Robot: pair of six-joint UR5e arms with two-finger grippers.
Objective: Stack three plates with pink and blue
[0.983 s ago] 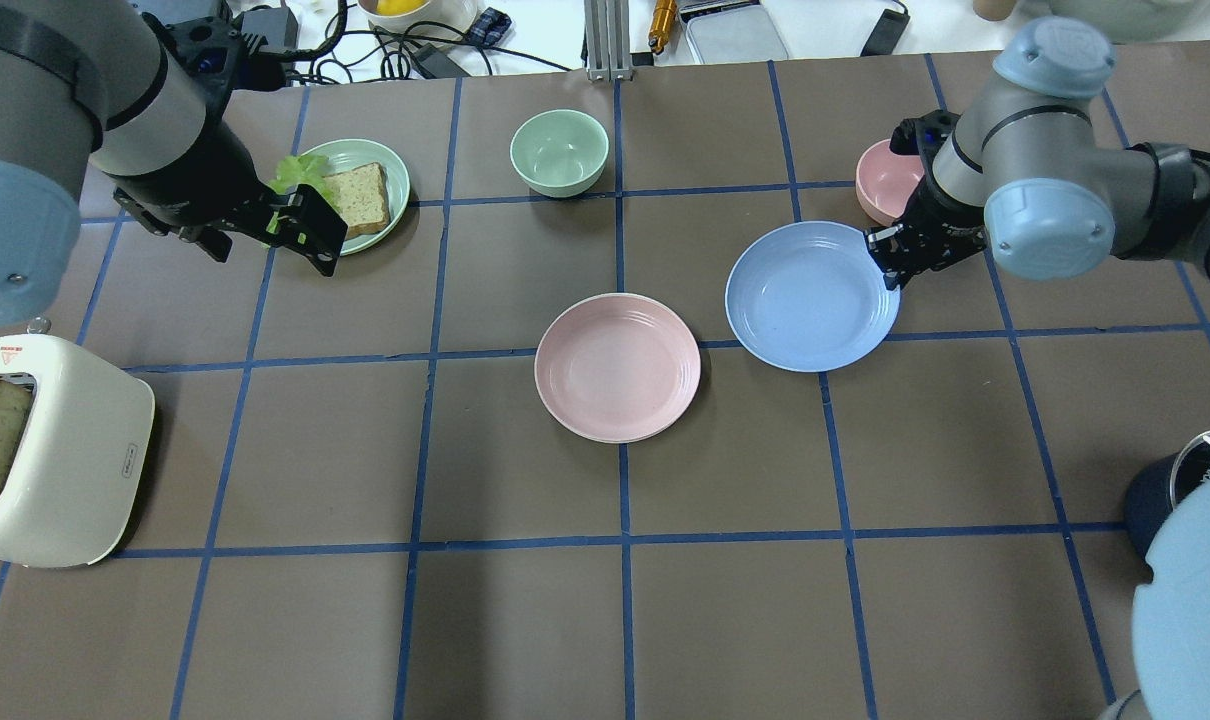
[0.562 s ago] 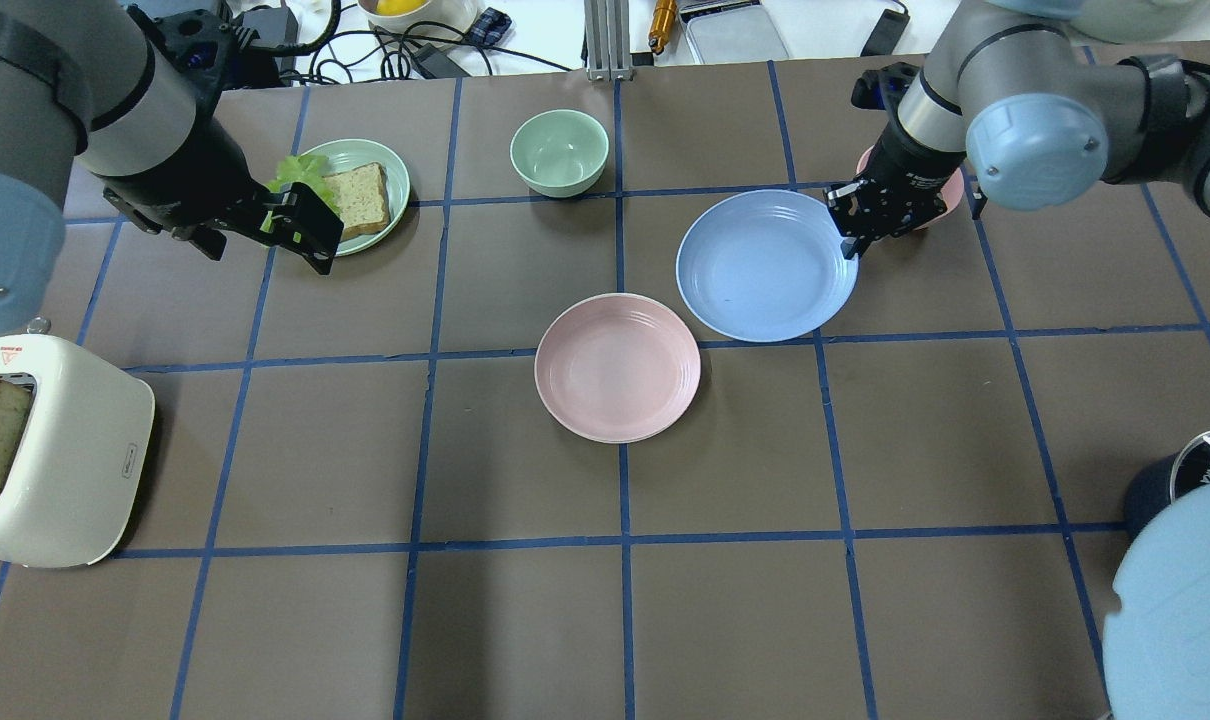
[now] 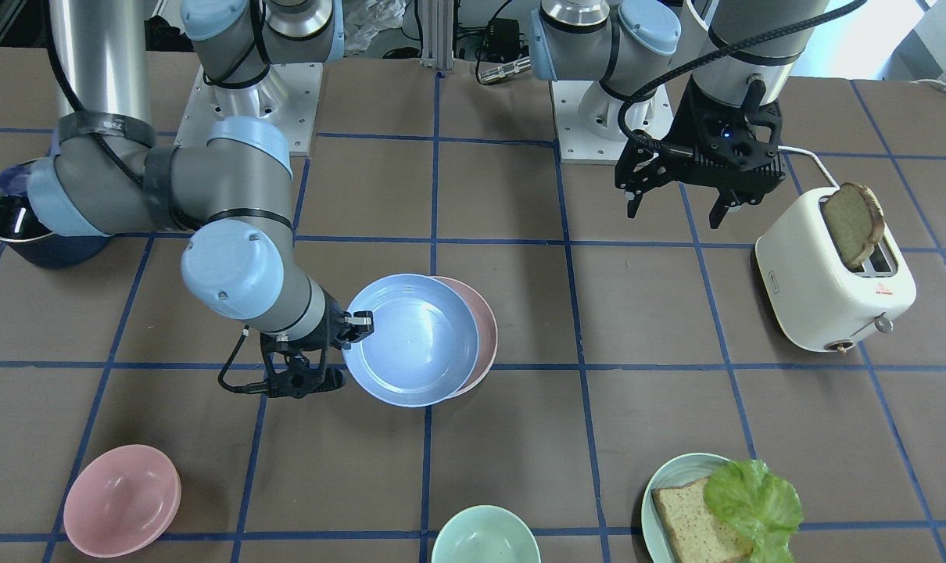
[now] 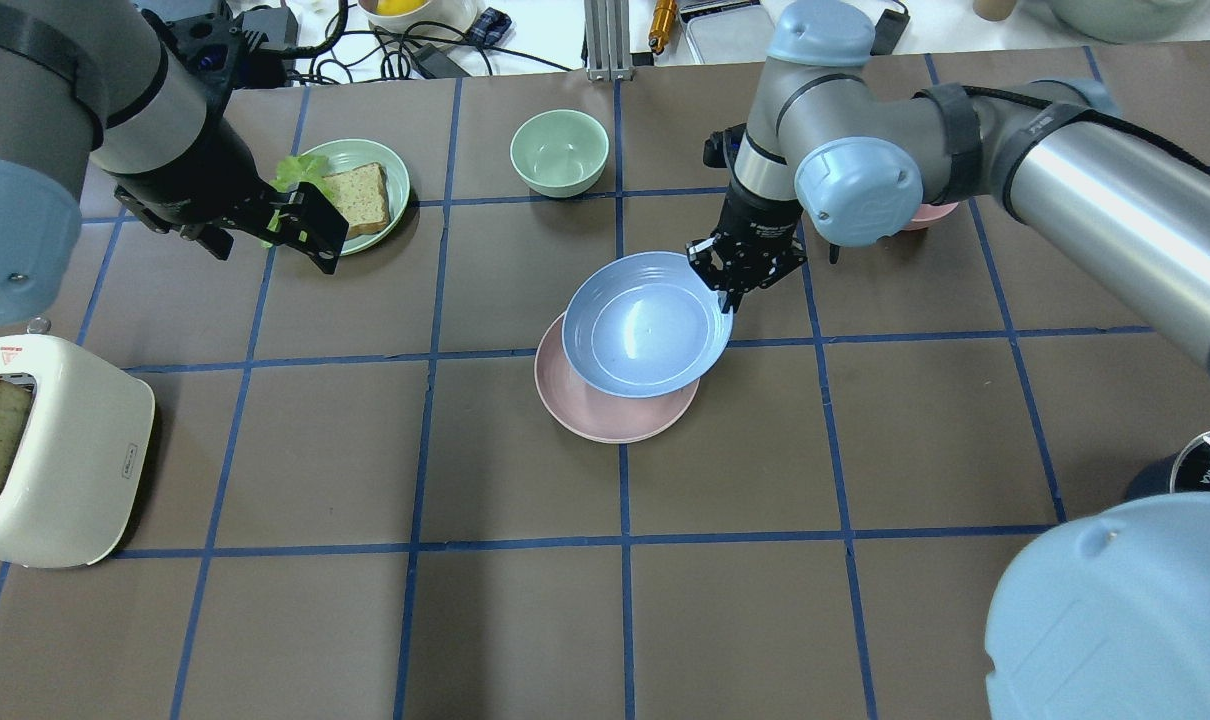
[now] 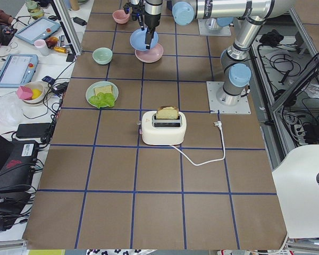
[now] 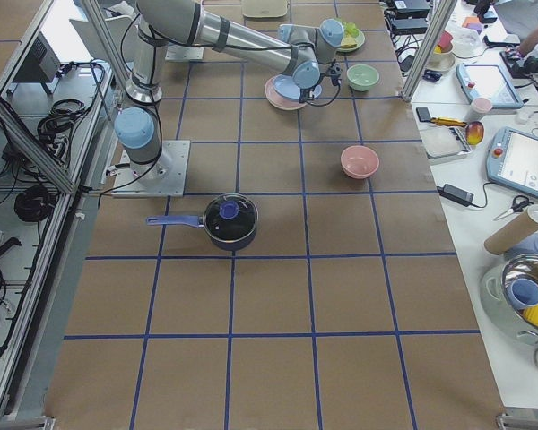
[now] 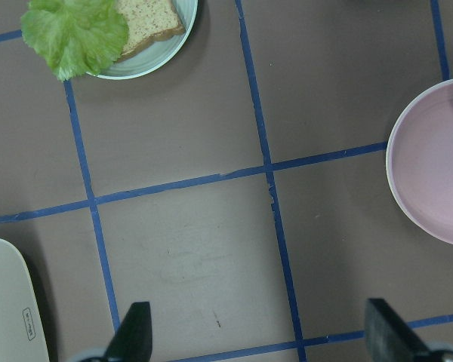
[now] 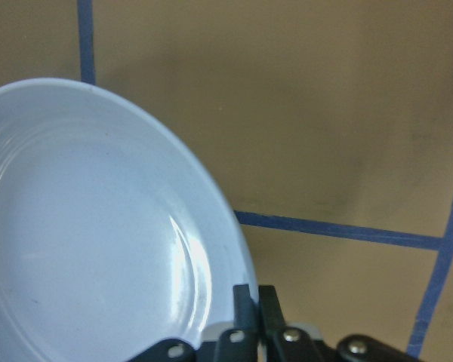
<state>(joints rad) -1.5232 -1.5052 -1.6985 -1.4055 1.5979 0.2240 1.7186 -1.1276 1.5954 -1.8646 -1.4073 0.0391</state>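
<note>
My right gripper (image 4: 730,290) is shut on the rim of the periwinkle blue plate (image 4: 645,325) and holds it, slightly tilted, just over the pale pink plate (image 4: 605,415). The blue plate covers most of the pink one, offset toward the far side. The right wrist view shows the jaws pinched on the blue rim (image 8: 83,226). The pink plate (image 3: 485,328) lies flat on the table. My left gripper (image 4: 310,235) is open and empty, hovering near the teal plate. No cream-white plate shows plainly in any view.
A teal plate (image 4: 395,165) with bread and lettuce sits at the far left. A green bowl (image 4: 559,150) stands at the far centre. A pink bowl (image 3: 121,500) lies beyond my right arm. A toaster (image 4: 55,450) with bread stands at the left, a lidded pot (image 6: 230,221) at the right.
My right gripper has carried the blue plate leftward, from beside the pink bowl to over the pink plate. The left arm has hardly moved.
</note>
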